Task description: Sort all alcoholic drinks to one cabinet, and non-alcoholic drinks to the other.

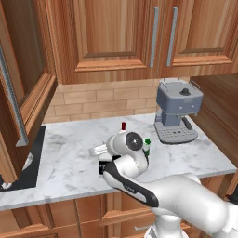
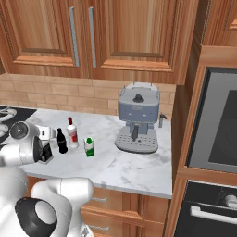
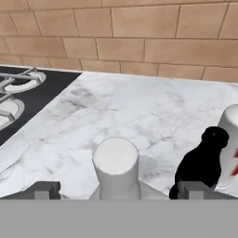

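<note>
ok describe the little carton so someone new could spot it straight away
Start at the grey coffee machine on the marble counter. Just to its left stands a short row of drinks, and the carton is the one nearest the machine. It alone is boxy, green and white with a green top.

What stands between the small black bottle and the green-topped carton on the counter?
The slim white bottle with the red cap stands between the black bottle and the carton, slightly farther back, in the right base view.
</note>
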